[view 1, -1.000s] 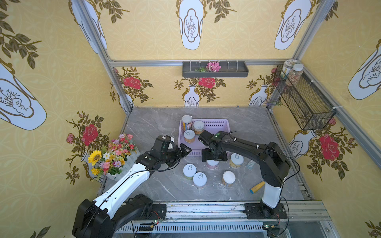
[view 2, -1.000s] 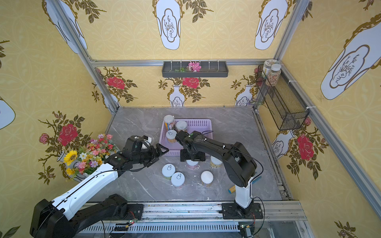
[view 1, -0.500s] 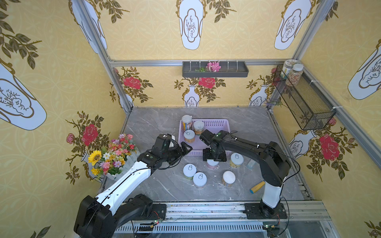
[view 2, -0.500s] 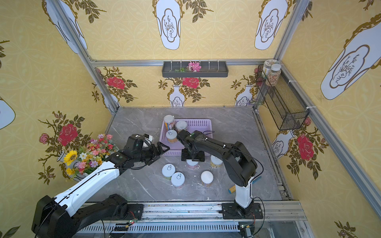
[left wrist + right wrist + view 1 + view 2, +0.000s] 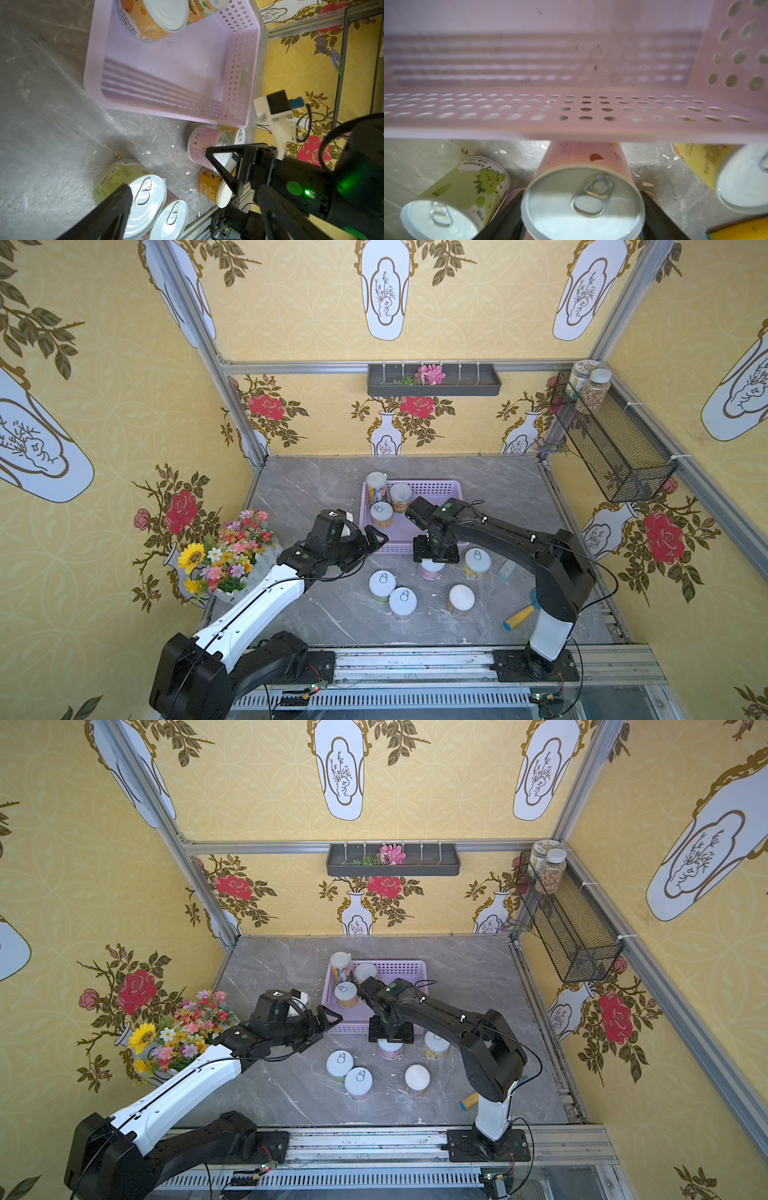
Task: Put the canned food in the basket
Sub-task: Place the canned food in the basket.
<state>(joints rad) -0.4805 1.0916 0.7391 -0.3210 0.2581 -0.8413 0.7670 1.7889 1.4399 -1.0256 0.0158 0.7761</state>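
One tabletop [image 5: 299,497] fills mid-frame in both top views and carries everything. Basket [image 5: 440,488] sits at frame centre, three cans bunched in its left end, tall can [image 5: 376,485] at the upper-left corner. The right half of its floor is bare. Five more cans stand on the tabletop just below it in the frame.

Right tool [image 5: 434,560] is down over the pink can [image 5: 431,570], jaws either side of it and close in; they clamp it now. Left tool [image 5: 370,547] is spread wide, holding nothing, hanging just left of the basket's lower-left corner.

Risks we flag, biggest first. Pink can stands just beside the basket's near wall, touching or not we cannot tell. A low or slanted lift would likely snag the rim and shove or tip the basket. Left tool is near the right arm's way in, so a carry toward the left end could clip it, or come down on the cans there. Jaws sit near the lid on a smooth wall, so we judge a slip possible if the squeeze is light. Yellow can [image 5: 477,562] is just beside the right tool and could get knocked over. Green can [image 5: 382,585] stands right beside another can, lower left, and looks safe.
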